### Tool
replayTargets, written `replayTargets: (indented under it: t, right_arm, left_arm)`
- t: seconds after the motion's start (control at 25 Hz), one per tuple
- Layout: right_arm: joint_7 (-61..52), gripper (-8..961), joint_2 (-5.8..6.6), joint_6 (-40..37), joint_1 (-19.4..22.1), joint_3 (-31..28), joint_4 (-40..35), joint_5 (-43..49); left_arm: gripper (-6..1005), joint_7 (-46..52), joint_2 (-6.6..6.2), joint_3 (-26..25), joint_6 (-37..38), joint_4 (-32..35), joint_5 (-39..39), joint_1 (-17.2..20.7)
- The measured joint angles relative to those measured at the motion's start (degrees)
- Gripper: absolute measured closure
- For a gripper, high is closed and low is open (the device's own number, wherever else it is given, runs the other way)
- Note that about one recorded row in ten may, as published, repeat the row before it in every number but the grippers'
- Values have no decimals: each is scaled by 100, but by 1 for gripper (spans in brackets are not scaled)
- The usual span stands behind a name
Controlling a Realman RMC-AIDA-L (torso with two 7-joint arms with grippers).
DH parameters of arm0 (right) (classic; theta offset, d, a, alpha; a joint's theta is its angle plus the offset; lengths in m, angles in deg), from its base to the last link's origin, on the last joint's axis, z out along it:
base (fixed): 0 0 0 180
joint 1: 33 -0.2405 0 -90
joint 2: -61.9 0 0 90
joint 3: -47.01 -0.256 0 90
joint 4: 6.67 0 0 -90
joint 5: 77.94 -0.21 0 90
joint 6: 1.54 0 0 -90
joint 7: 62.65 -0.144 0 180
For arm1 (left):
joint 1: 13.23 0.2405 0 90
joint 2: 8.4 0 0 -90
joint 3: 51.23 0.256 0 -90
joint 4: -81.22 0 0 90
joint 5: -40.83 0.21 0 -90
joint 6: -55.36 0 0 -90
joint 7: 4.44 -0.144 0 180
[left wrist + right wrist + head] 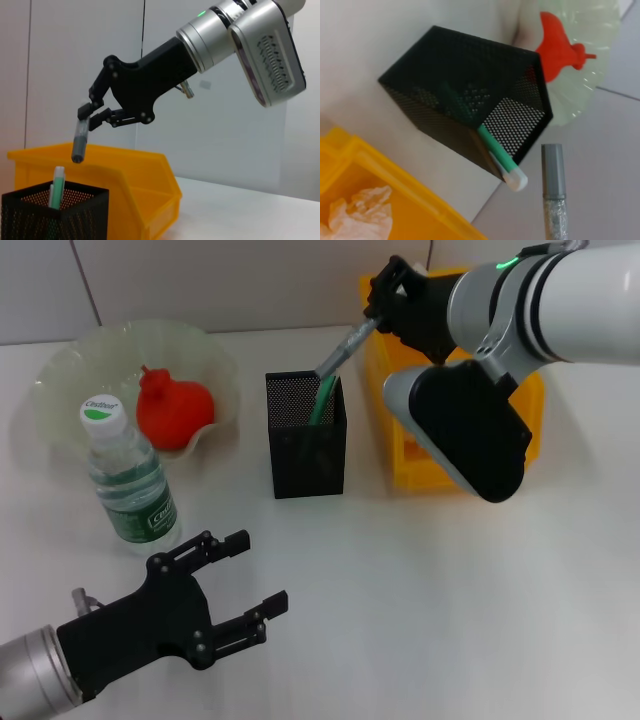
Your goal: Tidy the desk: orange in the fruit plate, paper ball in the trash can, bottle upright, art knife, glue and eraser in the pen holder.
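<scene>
My right gripper [374,316] is shut on a grey-capped glitter glue pen [345,348] and holds it tilted just above the far right corner of the black mesh pen holder [305,455]. A green stick with a white end [322,400] leans inside the holder. The left wrist view shows the gripper [88,116], the glue pen [80,142] and the holder [55,212]. The red-orange fruit [175,410] lies in the pale green plate [70,370]. The bottle [130,480] stands upright. A paper ball [360,212] lies in the yellow bin [385,175]. No eraser shows. My left gripper [250,575] is open and empty, low at the front left.
The yellow bin [530,410] stands right of the pen holder, mostly behind my right arm. The bottle stands between the plate and my left gripper. White desk surface [420,600] lies in front of the holder.
</scene>
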Motion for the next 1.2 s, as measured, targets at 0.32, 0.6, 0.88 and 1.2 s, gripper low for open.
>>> replayTargets:
  t: [0.32, 0.6, 0.88, 1.2]
  right_arm:
    - [261, 827, -2, 164, -111, 119, 292, 0]
    - [431, 828, -12, 255, -185, 164, 460, 2]
    - [685, 828, -11, 579, -214, 202, 746, 8]
    - [706, 828, -10, 751, -255, 236, 869, 9]
  left_arm:
    - [215, -67, 0, 9, -5, -159, -41, -50]
    - [215, -131, 0, 9, 32, -218, -44, -48]
    - [215, -163, 0, 9, 88, -233, -44, -45]
    - [215, -166, 0, 9, 102, -232, -43, -50]
